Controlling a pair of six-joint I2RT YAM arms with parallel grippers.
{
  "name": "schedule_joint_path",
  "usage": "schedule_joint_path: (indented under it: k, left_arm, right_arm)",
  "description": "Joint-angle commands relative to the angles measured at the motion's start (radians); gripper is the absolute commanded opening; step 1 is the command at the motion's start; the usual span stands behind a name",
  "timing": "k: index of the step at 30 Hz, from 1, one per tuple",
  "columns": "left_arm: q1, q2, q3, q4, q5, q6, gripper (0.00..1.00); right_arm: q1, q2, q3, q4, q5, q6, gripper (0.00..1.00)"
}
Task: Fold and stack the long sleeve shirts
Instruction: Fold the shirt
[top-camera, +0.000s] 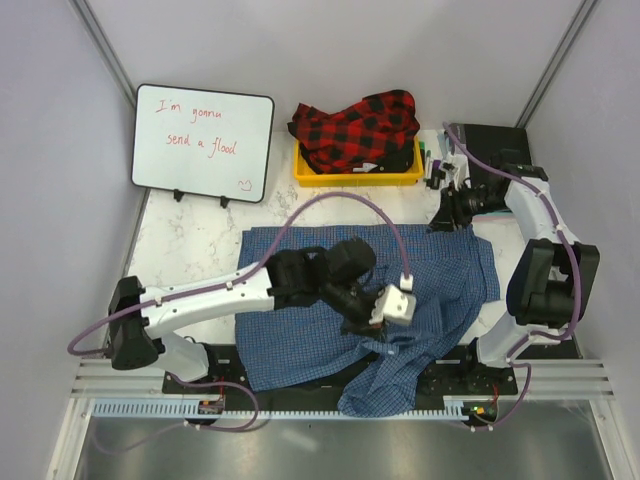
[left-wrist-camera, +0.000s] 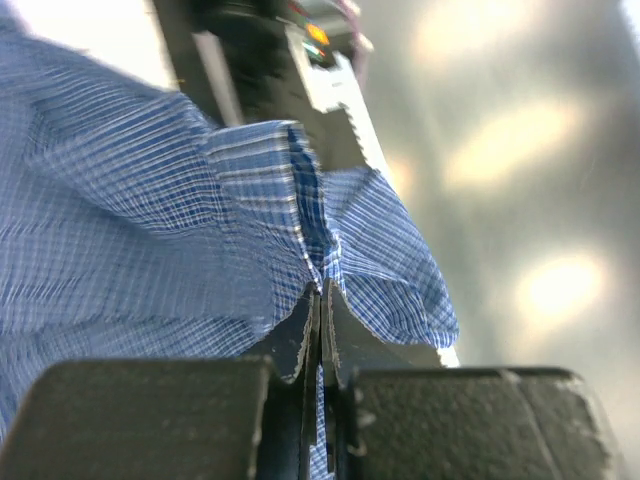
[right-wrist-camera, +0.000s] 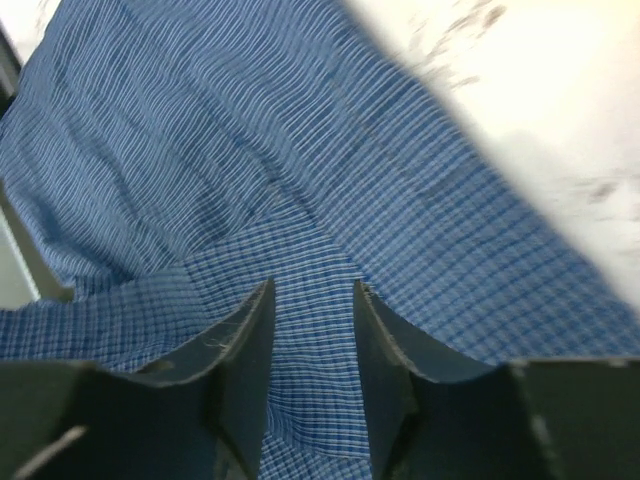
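Note:
The blue fine-check shirt lies spread on the marble table, with one part bunched and hanging over the near edge. My left gripper is shut on a fold of it near the shirt's front right; the left wrist view shows the cloth pinched between the closed fingers of the gripper. My right gripper is at the shirt's far right corner. In the right wrist view it is open, fingers in the air above the blue cloth. The red-and-black plaid shirt lies crumpled in a yellow bin at the back.
A whiteboard with red writing stands at the back left. A black box and small items sit at the back right beside the bin. The metal rail runs along the near edge under the hanging cloth.

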Motion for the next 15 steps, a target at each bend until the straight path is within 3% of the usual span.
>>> schedule_joint_path:
  k: [1,9,15]
  left_arm:
    - [-0.143,0.002,-0.037,-0.075,-0.161,0.275,0.02]
    - [-0.158,0.013,-0.142,-0.002,-0.249,0.323,0.02]
    - [-0.166,-0.032,-0.176,0.13,-0.269,0.291,0.02]
  right_arm:
    - [0.067,-0.007,-0.09,-0.06,-0.043,-0.082,0.39]
    - [0.243,0.016,-0.225,-0.043,0.086,-0.082,0.24]
    - [0.358,0.096,-0.253,-0.021,0.156,-0.062,0.21]
